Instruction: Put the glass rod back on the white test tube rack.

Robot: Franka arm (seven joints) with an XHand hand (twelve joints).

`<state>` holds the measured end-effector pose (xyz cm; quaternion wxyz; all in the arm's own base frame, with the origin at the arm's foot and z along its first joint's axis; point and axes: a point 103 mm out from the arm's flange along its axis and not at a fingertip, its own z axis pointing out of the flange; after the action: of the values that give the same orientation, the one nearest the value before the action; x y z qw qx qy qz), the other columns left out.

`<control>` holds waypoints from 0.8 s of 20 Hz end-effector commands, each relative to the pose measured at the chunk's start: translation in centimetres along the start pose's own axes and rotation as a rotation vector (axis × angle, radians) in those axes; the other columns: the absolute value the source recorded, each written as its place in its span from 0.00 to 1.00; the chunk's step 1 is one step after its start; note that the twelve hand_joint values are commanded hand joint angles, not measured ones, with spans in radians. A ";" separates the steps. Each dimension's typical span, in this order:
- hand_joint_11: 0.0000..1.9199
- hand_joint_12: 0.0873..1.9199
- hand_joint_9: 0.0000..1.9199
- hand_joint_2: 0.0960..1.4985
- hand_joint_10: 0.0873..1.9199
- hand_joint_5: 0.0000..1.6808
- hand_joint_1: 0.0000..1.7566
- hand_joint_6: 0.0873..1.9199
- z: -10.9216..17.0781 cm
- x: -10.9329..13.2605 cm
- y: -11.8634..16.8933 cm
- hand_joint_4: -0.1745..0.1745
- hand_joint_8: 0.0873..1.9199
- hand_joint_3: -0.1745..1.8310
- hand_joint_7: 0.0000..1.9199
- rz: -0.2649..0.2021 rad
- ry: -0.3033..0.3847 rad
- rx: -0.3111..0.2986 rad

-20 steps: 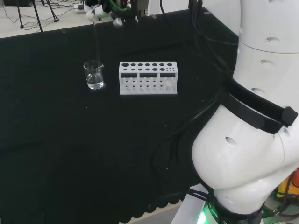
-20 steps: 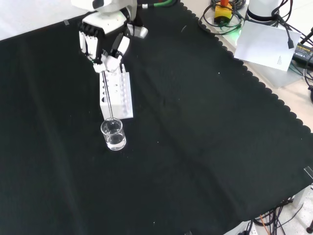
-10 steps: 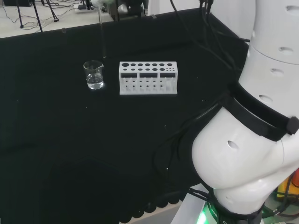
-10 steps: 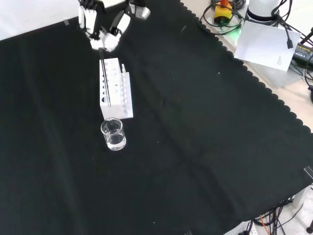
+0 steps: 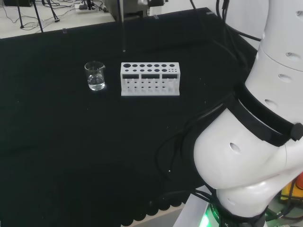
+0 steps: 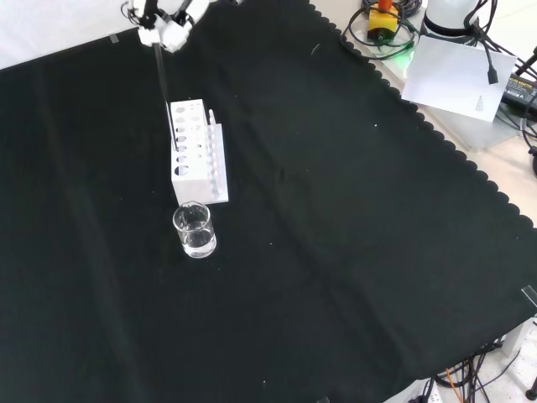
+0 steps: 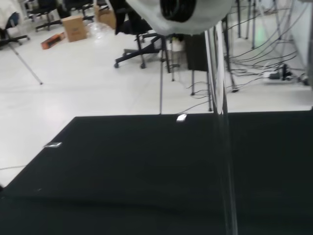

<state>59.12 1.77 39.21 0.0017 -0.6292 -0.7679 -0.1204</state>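
The hand (image 6: 165, 18) is at the top edge of the front view, fingers pinched on the upper end of the thin glass rod (image 6: 165, 96). The rod hangs upright, its lower tip in front of the white test tube rack (image 6: 199, 164) near its top holes. In the head view the rod (image 5: 123, 28) hangs from the top edge, its tip above the cloth behind the rack's (image 5: 150, 79) left end. In the wrist view the rod (image 7: 222, 161) runs down as a faint clear line past a blurred white part of the hand (image 7: 181, 14).
A small glass beaker (image 6: 194, 231) with some clear liquid stands just in front of the rack in the front view, left of the rack in the head view (image 5: 95, 75). The arm's white links (image 5: 258, 142) occupy the right of the head view. Cables and paper lie beyond the cloth's scalloped edge.
The hand has lifted the rod up out of the beaker and carried it toward the rack, rightward in the head view. The beaker and rack have not moved.
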 end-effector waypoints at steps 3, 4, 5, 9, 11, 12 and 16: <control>0.69 0.30 0.86 0.67 0.35 0.67 0.74 0.21 -1.8 -6.3 -2.9 0.00 0.46 0.09 0.63 0.113 -0.020 -0.024; 0.69 0.30 0.86 0.67 0.35 0.67 0.74 0.21 -2.1 -6.9 -3.3 0.00 0.46 0.09 0.63 0.123 -0.022 -0.028; 0.69 0.30 0.86 0.67 0.35 0.67 0.74 0.21 -2.4 -7.5 -3.6 0.00 0.46 0.09 0.63 0.134 -0.025 -0.032; 0.69 0.30 0.86 0.67 0.35 0.67 0.74 0.21 -3.2 -9.4 -4.9 0.00 0.46 0.09 0.63 0.166 -0.034 -0.039; 0.69 0.30 0.86 0.67 0.35 0.67 0.74 0.21 -3.4 -9.9 -5.4 0.00 0.46 0.09 0.63 0.179 -0.027 -0.038; 0.69 0.30 0.86 0.67 0.35 0.67 0.74 0.21 -3.4 -10.0 -5.7 0.00 0.46 0.09 0.63 0.175 -0.030 -0.041; 0.69 0.30 0.86 0.67 0.35 0.67 0.74 0.21 -3.5 -10.7 -7.5 0.00 0.46 0.09 0.63 0.166 -0.011 -0.075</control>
<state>56.31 -7.24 39.76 -0.0098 -0.6823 -0.7202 -0.1252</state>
